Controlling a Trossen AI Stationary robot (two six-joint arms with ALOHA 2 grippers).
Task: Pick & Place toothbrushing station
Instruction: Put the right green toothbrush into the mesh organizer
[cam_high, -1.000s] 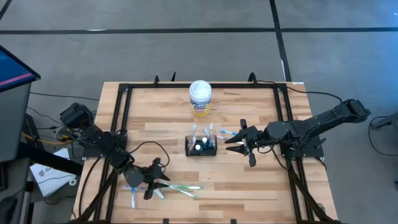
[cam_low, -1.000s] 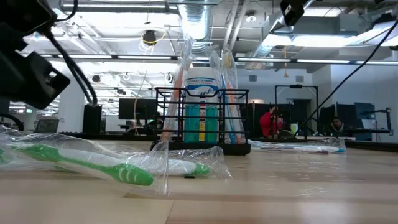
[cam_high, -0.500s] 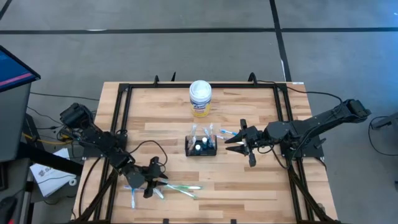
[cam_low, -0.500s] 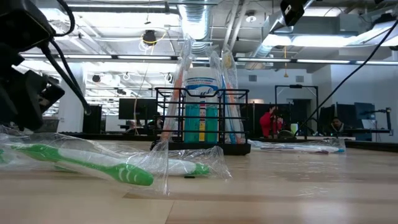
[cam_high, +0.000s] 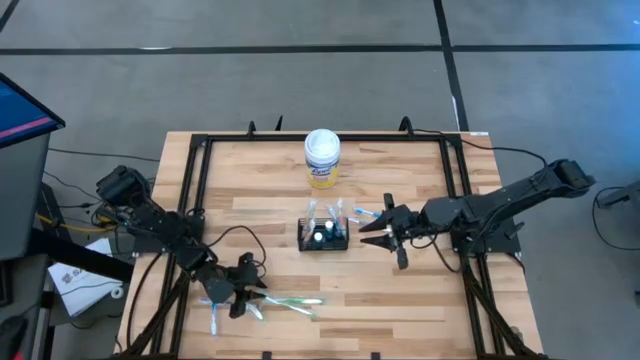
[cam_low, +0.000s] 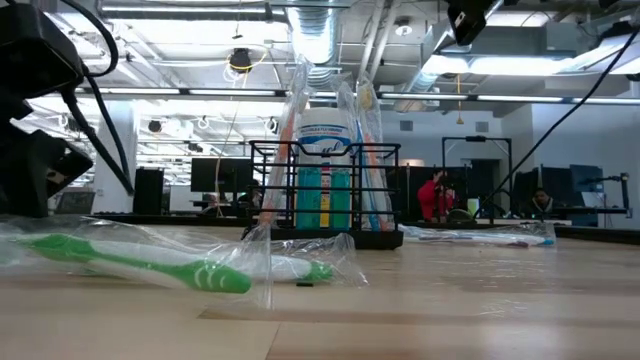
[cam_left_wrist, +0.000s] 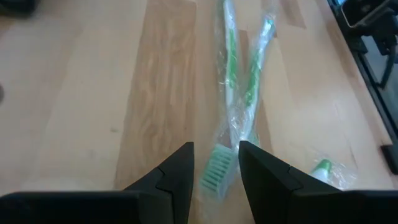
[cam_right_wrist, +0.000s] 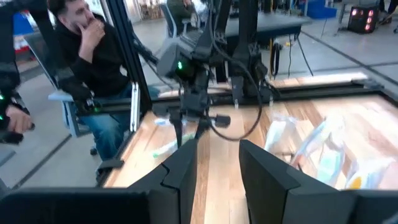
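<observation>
Tabletop (cam_high: 420, 300): pale wood planks inside a black frame.
Toothbrushing station (cam_high: 324, 236): small black wire caddy near the tabletop's middle, standing upright. Wrapped brushes and two small teal bottles stand in it, seen in the low view (cam_low: 326, 190).
Canister (cam_high: 322, 158): white lid, yellow label, behind the caddy toward the far edge, well apart from it.
Left gripper (cam_high: 252, 293): low at the near left of the tabletop, over the wrapped green toothbrushes (cam_high: 295, 303). Wrist view: jaws spread a narrow way, one to each side of a green brush head (cam_left_wrist: 216, 171) in its clear wrap. No pinch can be made out.
Green toothbrushes: two, lying crossed in plastic sleeves (cam_left_wrist: 239, 74); in the low view the nearer one lies flat at front left (cam_low: 140, 265).
Blue toothbrush (cam_high: 217, 316): wrapped, lying just beside the left gripper toward the near edge.
Right gripper (cam_high: 372, 229): just right of the caddy, jaws parted, holding nothing, pointing at it.
Wrapped brush (cam_high: 362, 213): lies between caddy and right gripper.
Person (cam_right_wrist: 93, 68): seated beyond the tabletop, in the right wrist view.
</observation>
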